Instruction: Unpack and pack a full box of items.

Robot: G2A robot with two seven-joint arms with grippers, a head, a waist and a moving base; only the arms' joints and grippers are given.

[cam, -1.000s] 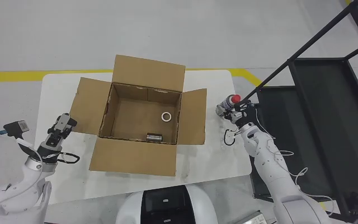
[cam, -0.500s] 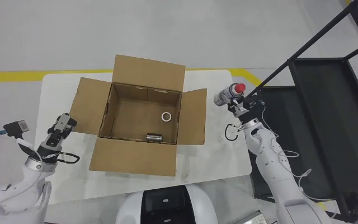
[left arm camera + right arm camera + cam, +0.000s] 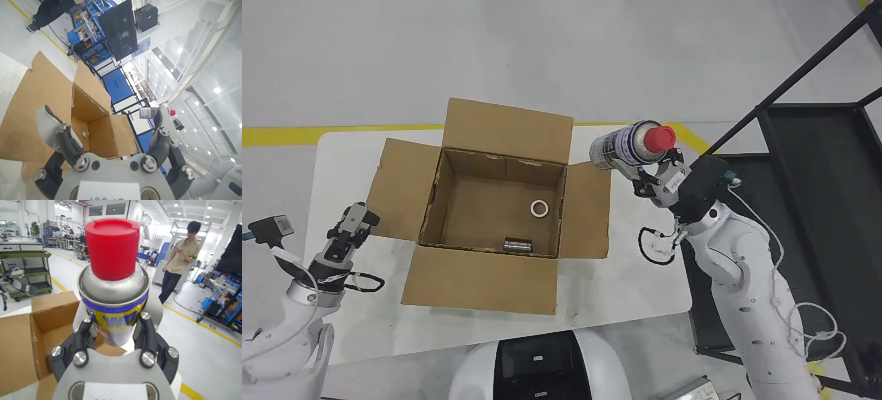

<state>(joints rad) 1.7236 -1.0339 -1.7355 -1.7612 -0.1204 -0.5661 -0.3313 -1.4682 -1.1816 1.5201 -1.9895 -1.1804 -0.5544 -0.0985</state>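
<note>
Box (image 3: 507, 130) on table (image 3: 352, 170) centre, tape roll (image 3: 539, 208) inside twd R wall, small cylinder (image 3: 517, 243) inside by front wall, spray can (image 3: 627, 145) in R gripper (image 3: 650, 178) above box's R flap, L gripper (image 3: 364, 213) over table's L edge, apart from box

Red cap (image 3: 112, 247) over silver shoulder on spray can (image 3: 113, 315), blue and yellow print below. Plain brown cardboard box (image 3: 508, 128). White ring (image 3: 539, 208) inside. White counter (image 3: 350, 170). Yellow stripe (image 3: 302, 133) across pale grey floor (image 3: 542, 50).

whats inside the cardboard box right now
On the cardboard box floor lie a small white ring and a short dark cylinder by the near wall. The floor strip right under that wall is hidden from above.
</note>
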